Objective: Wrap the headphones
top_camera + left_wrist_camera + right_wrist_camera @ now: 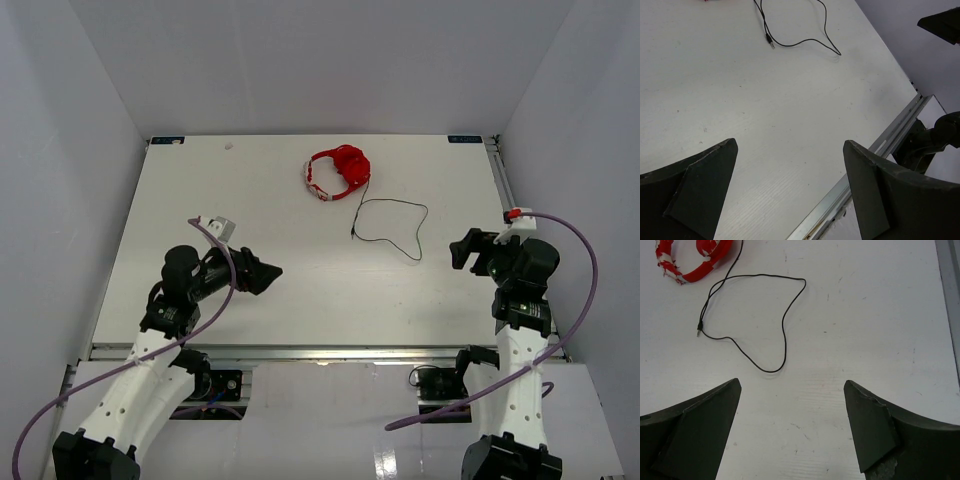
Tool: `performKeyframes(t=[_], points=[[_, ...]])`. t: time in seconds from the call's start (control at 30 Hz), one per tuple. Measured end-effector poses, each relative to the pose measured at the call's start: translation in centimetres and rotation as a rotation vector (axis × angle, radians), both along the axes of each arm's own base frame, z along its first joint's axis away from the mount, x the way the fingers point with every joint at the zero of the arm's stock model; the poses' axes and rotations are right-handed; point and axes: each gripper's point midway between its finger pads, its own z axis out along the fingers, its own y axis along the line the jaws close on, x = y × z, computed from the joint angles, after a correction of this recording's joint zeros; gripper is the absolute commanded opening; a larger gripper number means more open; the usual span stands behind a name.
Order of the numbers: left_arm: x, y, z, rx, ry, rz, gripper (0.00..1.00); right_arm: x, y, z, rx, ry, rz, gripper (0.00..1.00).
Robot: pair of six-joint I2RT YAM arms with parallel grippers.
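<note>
Red headphones (338,172) at desk (250,180) 12 o'clock | thin black cable (770,275) sprawled at their 5 o'clock, 11 o'clock off right jaws | left jaws farther | both pairs spread, empty

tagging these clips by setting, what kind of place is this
Likely a robot lab test cell rather than a home: a white table boxed in by plain white walls, a left arm and right arm mounted at its near edge, and red headphones laid out as a prop.

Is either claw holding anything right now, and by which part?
Nothing is held. The left gripper and right gripper are open and empty; the headphones lie far from both.
</note>
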Motion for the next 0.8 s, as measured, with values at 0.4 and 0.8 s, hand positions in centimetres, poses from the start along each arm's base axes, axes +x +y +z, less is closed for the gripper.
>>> performKeyframes(t=[0.4,0.8], points=[[7.0,-2.3,-2.3,0.023,0.276,0.044,0.98,-2.8,7.2,-2.5,-0.09,-0.055,0.664,0.91],[29.2,-9.0,-6.9,0.246,0.464,0.385,0.72,-3.9,8.5,-1.2,-0.122,-0.158,0.774,0.92]])
